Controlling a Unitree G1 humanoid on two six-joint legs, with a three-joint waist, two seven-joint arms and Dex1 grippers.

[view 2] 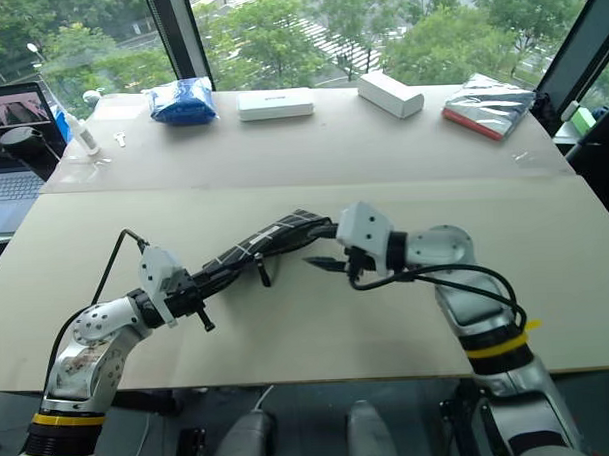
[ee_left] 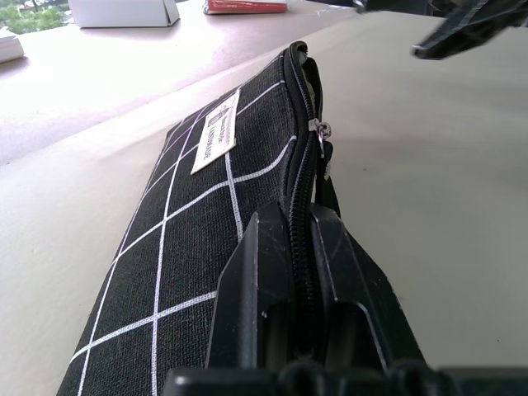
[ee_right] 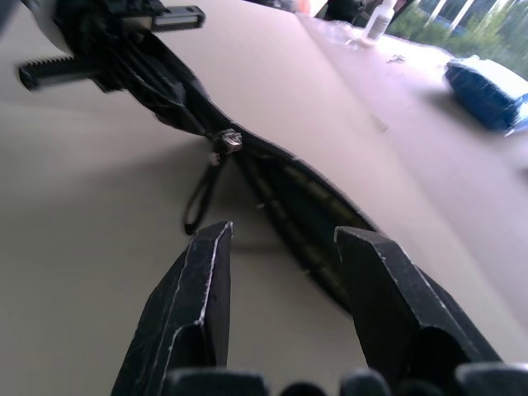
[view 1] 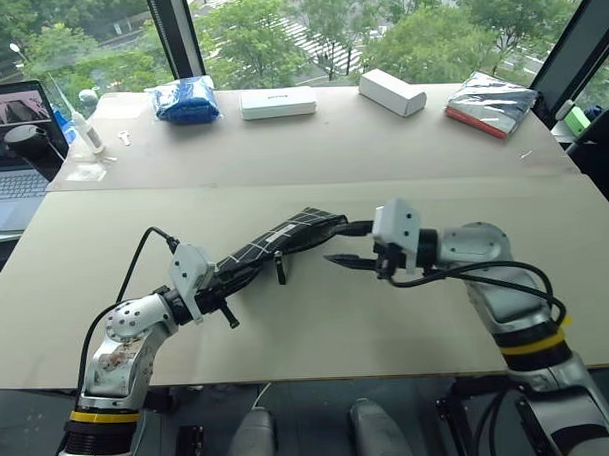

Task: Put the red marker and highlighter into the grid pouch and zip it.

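- The grid pouch [view 1: 275, 246] is held above the table [view 1: 318, 318], stretched between the two arms; it is a black fabric pouch crossed by thin white lines, with a small white label [ee_left: 216, 132] on its side.
- The left gripper [view 1: 219, 297] has its jaws closed on the near end of the pouch, pinching the zipper seam, as is seen plainly in the left wrist view; the pouch runs away from it toward the right arm.
- The zipper slider [ee_right: 228, 139] sits partway along the seam, and a black pull cord [ee_right: 200, 198] hangs down from it; beyond the slider the pouch gapes open, while the stretch toward the left gripper is shut.
- The right gripper [view 1: 351, 260] is seen just beside the far end of the pouch, pointing toward the robot's left; its jaws are parted and nothing is gripped between them.
- Neither pen can be made out inside the pouch, whose inside is too dark to read.
- Along the far edge of the table lie a blue bundle [view 1: 185, 100], two white boxes [view 1: 278, 102], and a flat packet with a red edge [view 1: 490, 105]; a laptop [view 1: 17, 148] stands at the far left, with a small bottle [view 1: 86, 131] beside it.
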